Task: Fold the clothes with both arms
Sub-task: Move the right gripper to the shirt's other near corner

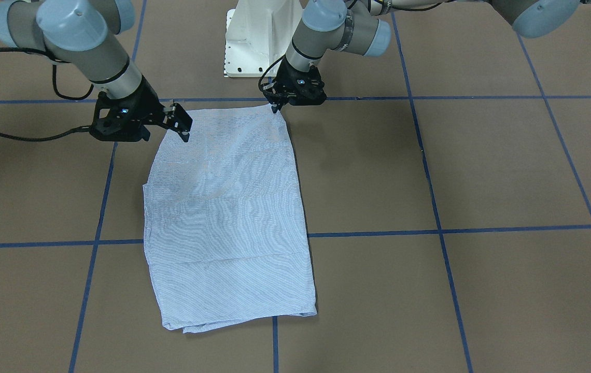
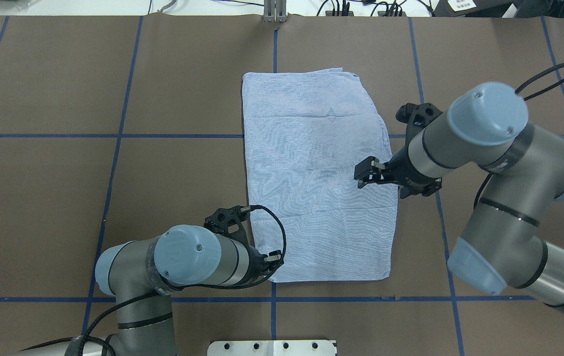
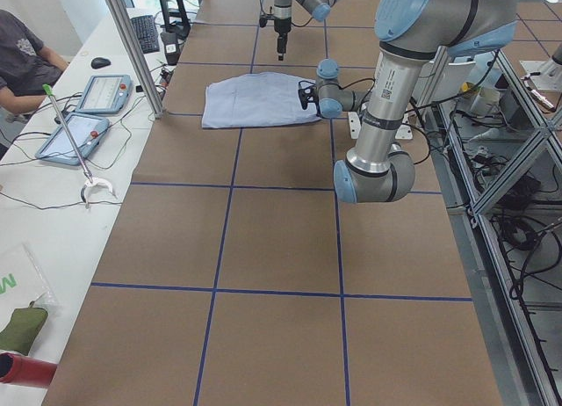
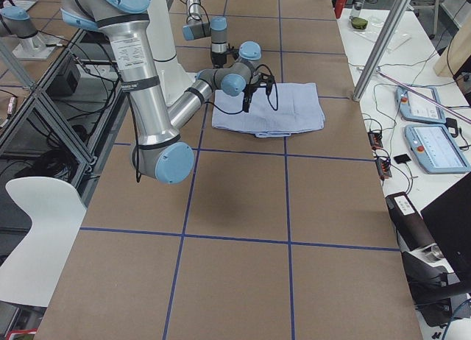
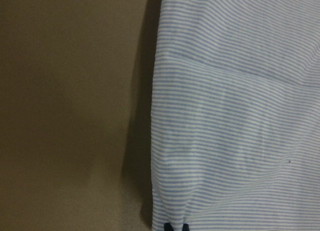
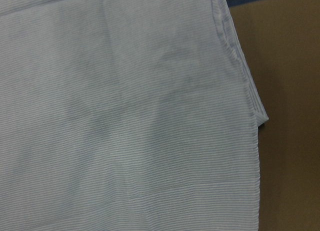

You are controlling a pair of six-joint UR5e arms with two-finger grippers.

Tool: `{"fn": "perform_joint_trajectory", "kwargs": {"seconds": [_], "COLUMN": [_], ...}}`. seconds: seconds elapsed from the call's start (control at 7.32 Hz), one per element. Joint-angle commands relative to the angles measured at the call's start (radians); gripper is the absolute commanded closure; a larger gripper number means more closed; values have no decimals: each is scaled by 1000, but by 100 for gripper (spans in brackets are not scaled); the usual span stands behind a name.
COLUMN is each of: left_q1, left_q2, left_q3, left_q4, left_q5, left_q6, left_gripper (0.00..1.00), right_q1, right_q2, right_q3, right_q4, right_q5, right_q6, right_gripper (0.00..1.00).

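Observation:
The striped light-blue-and-white shirt (image 1: 228,217) lies folded into a long flat rectangle on the brown table and also shows in the overhead view (image 2: 316,173). My left gripper (image 1: 276,108) is at the shirt's corner nearest the robot base (image 2: 276,257). In the left wrist view its dark fingertips (image 5: 175,227) are closed on the puckered shirt edge (image 5: 235,116). My right gripper (image 1: 184,124) hovers open and empty over the shirt's other long edge (image 2: 363,175). The right wrist view shows striped cloth (image 6: 125,116) with a folded edge and the table beside it. Collar, pocket and buttons are hidden.
The white pedestal base (image 1: 259,41) stands just behind the shirt. Blue tape lines (image 2: 114,136) grid the brown table. In the left side view, an operator (image 3: 22,59) sits beside control tablets (image 3: 88,112) on a side bench.

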Motion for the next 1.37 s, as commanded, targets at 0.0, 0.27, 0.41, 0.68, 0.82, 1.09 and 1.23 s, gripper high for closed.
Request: {"fn": "perform_joint_trajectory", "kwargs": {"seconds": [0.0, 0.27, 0.41, 0.68, 0.82, 1.09, 1.23], "left_q1": [-2, -5, -5, -4, -2, -2, -2], "left_q2": [2, 0, 0, 0, 2, 2, 0], "left_q3": [2, 2, 5, 6, 6, 6, 2], "left_q4": [0, 0, 0, 0, 0, -2, 0], "left_q5": [0, 0, -2, -3, -3, -3, -3], "left_q6": [6, 8, 8, 6, 6, 3, 0], "left_gripper": [100, 100, 100, 100, 100, 100, 100], "right_q1": [-119, -199, -236, -248, -254, -289, -309], "right_q2": [4, -11, -20, -69, -77, -77, -78], "right_q3": [17, 19, 18, 16, 16, 13, 4], "right_q4": [0, -3, -6, -8, -14, -15, -15], "right_q5": [-125, -224, -266, -269, -268, -285, -286], "right_q6": [290, 386, 414, 419, 419, 420, 420], "right_gripper": [0, 0, 0, 0, 0, 0, 0]}}
